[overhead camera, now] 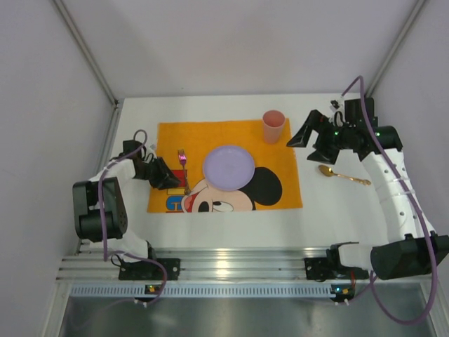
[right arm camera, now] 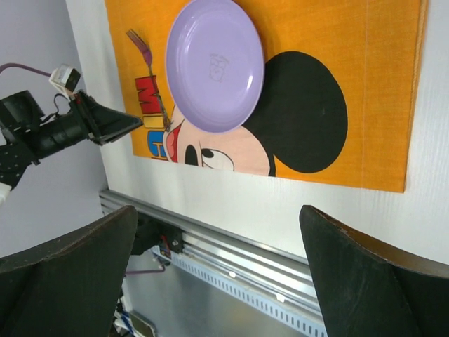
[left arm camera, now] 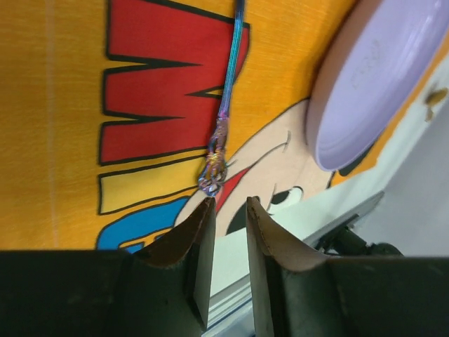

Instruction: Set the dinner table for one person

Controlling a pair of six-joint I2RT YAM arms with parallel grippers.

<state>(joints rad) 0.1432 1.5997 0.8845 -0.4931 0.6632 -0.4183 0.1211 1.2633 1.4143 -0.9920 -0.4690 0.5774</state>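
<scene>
- The left gripper (left arm camera: 230,203) sits low over the mat (overhead camera: 175,137). Its fingers are only narrowly apart, with nothing between them, and the handle end of the fork (left arm camera: 219,140) lies just beyond the tips. If it advances with so thin a gap, we judge that the tips may shove the fork askew toward the plate (overhead camera: 229,167) instead of straddling it.
- The fork lies flat on cloth (a thin handle, with little to bite on). A pinch from above could catch the mat and drag it, and the plate and cup (overhead camera: 273,126) stand on that mat.
- The right gripper (right arm camera: 218,210) hangs with its fingers spread wide and empty. The spoon (overhead camera: 344,175) lies on the bare table (overhead camera: 231,228), just right of the mat. We think a descent that misses the handle could send the spoon skidding off (the tabletop looks slick).
- The cup stands upright at the mat's far right corner, near the right gripper. A careless swing of that arm could tip it.
- The table spans the whole workspace under the mat, so we expect any dragged cloth to leave the setting crooked on it.
</scene>
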